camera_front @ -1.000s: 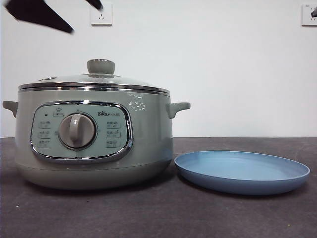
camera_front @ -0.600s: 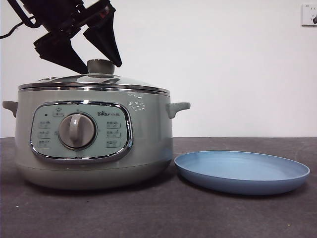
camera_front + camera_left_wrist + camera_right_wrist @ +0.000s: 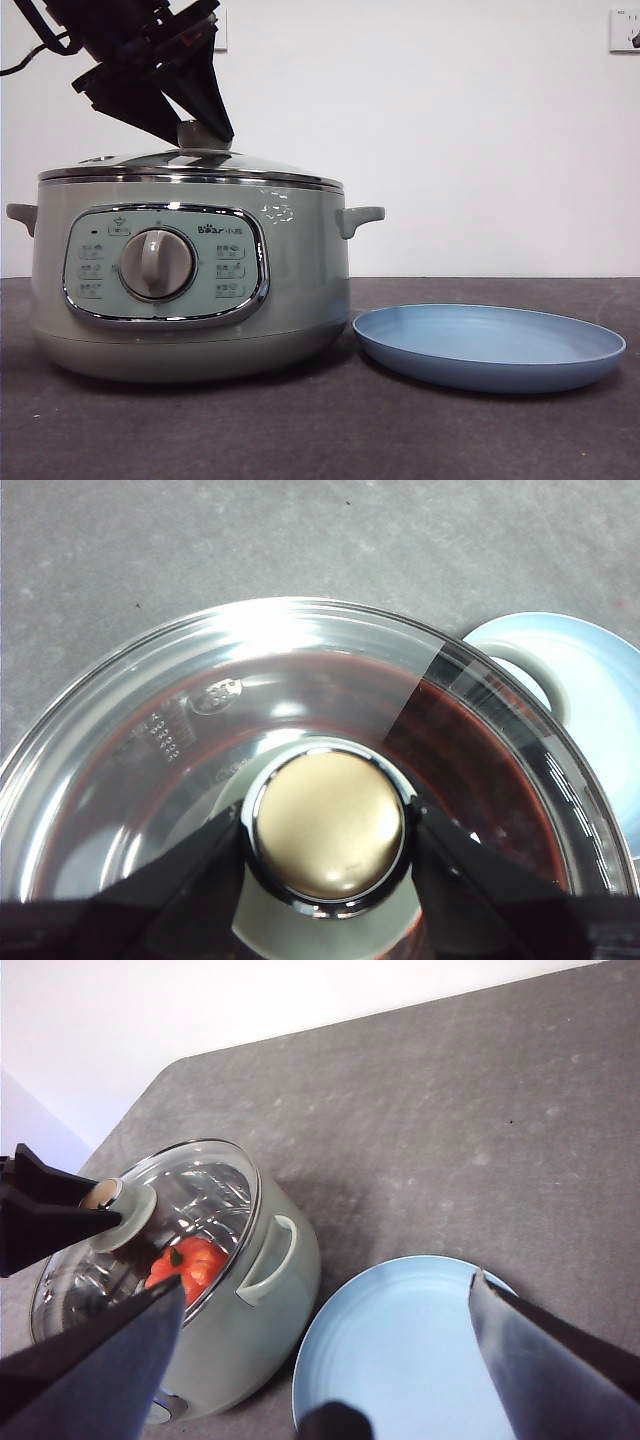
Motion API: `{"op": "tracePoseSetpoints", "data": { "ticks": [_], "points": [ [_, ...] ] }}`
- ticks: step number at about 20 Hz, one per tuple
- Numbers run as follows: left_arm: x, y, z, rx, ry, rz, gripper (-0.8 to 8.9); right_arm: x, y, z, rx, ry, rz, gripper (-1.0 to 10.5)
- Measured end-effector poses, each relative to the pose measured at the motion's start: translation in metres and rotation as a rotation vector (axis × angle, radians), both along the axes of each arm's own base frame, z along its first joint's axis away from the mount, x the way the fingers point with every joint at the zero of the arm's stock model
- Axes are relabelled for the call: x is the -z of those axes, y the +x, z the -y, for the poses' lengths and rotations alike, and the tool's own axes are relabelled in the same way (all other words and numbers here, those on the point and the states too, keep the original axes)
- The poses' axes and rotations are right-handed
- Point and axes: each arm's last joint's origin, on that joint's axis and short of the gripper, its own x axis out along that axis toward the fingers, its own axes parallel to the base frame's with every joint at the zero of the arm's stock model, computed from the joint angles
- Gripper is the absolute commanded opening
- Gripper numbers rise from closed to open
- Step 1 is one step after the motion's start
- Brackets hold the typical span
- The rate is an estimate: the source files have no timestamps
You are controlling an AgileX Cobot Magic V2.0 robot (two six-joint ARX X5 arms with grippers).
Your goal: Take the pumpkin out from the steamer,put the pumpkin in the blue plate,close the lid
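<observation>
We see the left gripper [image 3: 196,133] down on the glass lid [image 3: 190,166], its two black jaws closed against either side of the lid's knob [image 3: 326,825]. The lid sits on the steamer [image 3: 190,280], and through the glass the pumpkin [image 3: 188,1263] shows inside. The right gripper [image 3: 325,1360] hangs wide open above the blue plate [image 3: 489,345], which lies empty just beside the steamer.

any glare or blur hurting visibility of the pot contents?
Left wrist view: bright glare patches across the lid hide the inside. Right wrist view: pumpkin shows through the glass, the right gripper's own near jaws blurred. Front view: sharp, steamer wall blocks contents.
</observation>
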Motion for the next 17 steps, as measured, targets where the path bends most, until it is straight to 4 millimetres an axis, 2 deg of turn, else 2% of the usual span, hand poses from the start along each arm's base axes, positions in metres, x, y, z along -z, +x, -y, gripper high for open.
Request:
{"op": "tracePoseSetpoints", "data": {
  "ticks": [2, 4, 7, 9, 11, 14, 17],
  "points": [
    [-0.002, 0.0, 0.0, -0.001, 0.001, 0.002, -0.09, 0.0, 0.001, 0.0, -0.006, 0.001, 0.004, 4.7],
    [-0.013, -0.003, -0.002, -0.005, -0.005, 0.027, -0.09, 0.001, 0.004, -0.003, -0.027, -0.009, 0.007, 4.7],
    [-0.051, -0.019, -0.01, -0.022, -0.04, 0.138, -0.09, 0.0, 0.017, -0.014, -0.091, -0.025, -0.022, 4.8],
    [-0.078, -0.036, -0.019, -0.066, -0.051, 0.239, -0.09, -0.005, 0.028, -0.029, -0.164, -0.048, -0.029, 5.5],
    [-0.093, -0.053, -0.029, -0.127, -0.038, 0.305, -0.09, -0.01, 0.042, -0.05, -0.259, -0.079, -0.048, 5.7],
    [-0.106, -0.077, -0.043, -0.22, -0.002, 0.356, -0.09, -0.011, 0.065, -0.094, -0.407, -0.145, -0.108, 5.7],
    [-0.117, -0.097, -0.054, -0.279, 0.005, 0.409, -0.09, -0.012, 0.081, -0.13, -0.47, -0.234, -0.149, 5.7]
  ]
}}
